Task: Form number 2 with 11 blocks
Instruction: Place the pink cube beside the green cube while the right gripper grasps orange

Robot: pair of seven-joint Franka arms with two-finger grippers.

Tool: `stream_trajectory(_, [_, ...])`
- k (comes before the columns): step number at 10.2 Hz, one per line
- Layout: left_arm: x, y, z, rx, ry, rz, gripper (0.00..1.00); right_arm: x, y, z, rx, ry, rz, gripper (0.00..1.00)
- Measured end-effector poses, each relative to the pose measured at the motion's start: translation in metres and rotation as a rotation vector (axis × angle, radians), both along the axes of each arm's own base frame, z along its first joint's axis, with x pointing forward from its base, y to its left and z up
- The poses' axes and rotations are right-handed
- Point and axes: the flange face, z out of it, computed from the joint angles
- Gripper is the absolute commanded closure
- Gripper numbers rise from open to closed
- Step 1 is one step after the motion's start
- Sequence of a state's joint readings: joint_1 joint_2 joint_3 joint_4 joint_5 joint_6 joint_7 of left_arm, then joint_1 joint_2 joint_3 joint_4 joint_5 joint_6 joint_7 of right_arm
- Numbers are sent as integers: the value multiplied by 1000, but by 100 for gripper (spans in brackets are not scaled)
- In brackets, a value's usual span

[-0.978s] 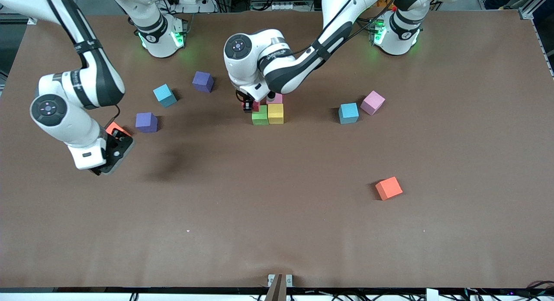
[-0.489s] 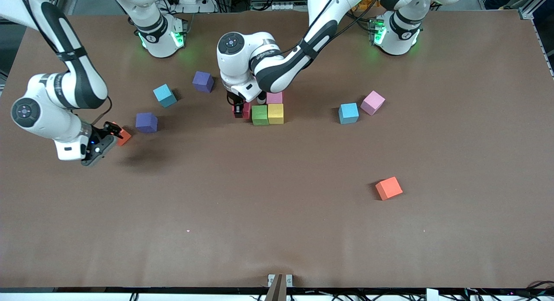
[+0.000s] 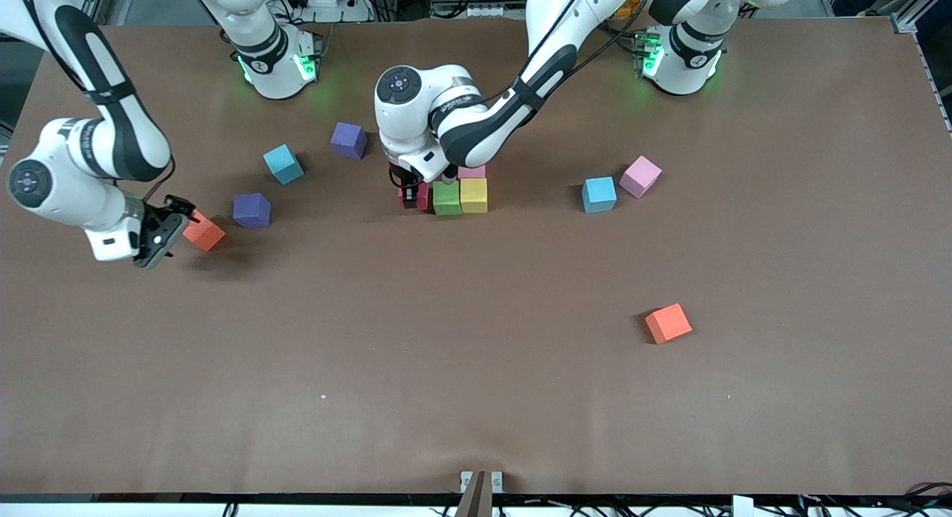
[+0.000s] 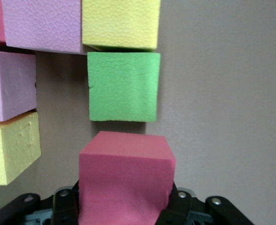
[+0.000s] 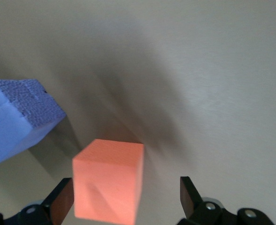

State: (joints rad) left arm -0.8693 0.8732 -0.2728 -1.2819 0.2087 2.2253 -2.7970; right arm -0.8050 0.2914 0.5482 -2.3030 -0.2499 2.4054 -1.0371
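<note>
While L arm reaches to mid-table w/ a block, R arm hangs by its end of the table (image 3: pixel 476 368).
Left gripper (image 3: pixel 411 197) fingers clamp the red block (image 4: pixel 126 180), set just beside the green block (image 3: pixel 446 198), next to yellow (image 3: pixel 474 195) w/ pink (image 3: pixel 471 172) partly hidden farther from cam. Right gripper (image 3: pixel 165 221) fingers spread wide, nothing held, beside an orange block (image 3: pixel 204 231); purple block (image 3: pixel 251 210) near it.

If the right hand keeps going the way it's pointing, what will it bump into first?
Most likely the orange block. In the right wrist view it sits between the right hand's open fingers, slightly toward one side. The purple block lies off to the side, out of line. Depth is hard to judge here.
</note>
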Motion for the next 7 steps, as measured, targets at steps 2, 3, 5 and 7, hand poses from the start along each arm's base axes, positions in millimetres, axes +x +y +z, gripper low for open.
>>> stream_trajectory(2, [-10,-5,-15,3,8,-12,78,-14,10,-16,15,-35,35,0])
stream_trajectory(3, [-13,-6,-18,4,10,-16,78,-18,13,-20,19,-43,60,0])
stream_trajectory(5, [-14,-7,-28,4,12,-16,78,-17,13,-19,22,-60,105,0])
stream_trajectory(7, [-13,-6,-37,11,4,-16,78,-17,13,-19,22,-68,112,0])
